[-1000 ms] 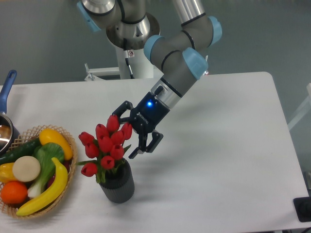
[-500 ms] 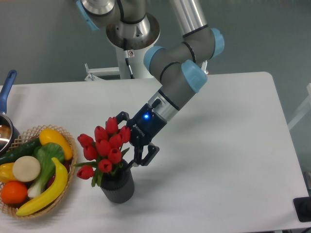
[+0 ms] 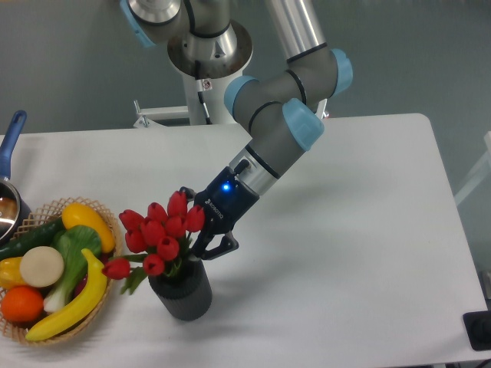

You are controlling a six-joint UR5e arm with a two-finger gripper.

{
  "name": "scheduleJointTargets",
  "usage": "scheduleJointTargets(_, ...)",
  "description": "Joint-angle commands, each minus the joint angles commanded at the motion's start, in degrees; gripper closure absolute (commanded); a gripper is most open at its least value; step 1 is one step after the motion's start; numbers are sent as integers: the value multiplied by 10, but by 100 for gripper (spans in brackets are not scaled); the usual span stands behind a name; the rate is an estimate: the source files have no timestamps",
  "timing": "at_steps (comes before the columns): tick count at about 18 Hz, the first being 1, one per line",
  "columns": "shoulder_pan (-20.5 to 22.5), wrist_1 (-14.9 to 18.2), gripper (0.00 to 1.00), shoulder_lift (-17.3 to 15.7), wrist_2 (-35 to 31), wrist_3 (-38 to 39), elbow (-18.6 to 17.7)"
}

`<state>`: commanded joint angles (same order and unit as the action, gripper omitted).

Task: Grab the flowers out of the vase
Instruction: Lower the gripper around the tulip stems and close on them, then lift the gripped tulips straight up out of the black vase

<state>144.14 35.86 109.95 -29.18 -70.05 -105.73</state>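
The flowers [image 3: 158,230], red tulip buds on green stems, stand in the dark ribbed vase [image 3: 182,293] at the front left of the white table and lean left toward the basket. My gripper [image 3: 190,241] reaches down from the upper right into the right side of the bunch, just above the vase's mouth. One dark finger [image 3: 217,246] shows in front of the stems; the other is mostly hidden behind the buds. The jaws have closed in, with the stems between them.
A wicker basket [image 3: 47,205] of plastic fruit and vegetables sits right beside the vase on the left. A pot with a blue handle [image 3: 11,142] is at the left edge. A black object [image 3: 478,330] lies at the front right corner.
My gripper has moved down and left into the bunch. The flowers have been pushed over to the left, with one bud now hanging low toward the basket.
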Motion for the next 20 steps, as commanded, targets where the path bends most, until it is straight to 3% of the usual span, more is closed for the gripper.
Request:
scheduleJointTargets(10, 6, 1, 100, -15, 18, 31, 5)
scheduleJointTargets(17, 6, 1, 100, -20, 18, 163, 70)
scheduleJointTargets(20, 10, 3, 100, -22, 24, 192, 80)
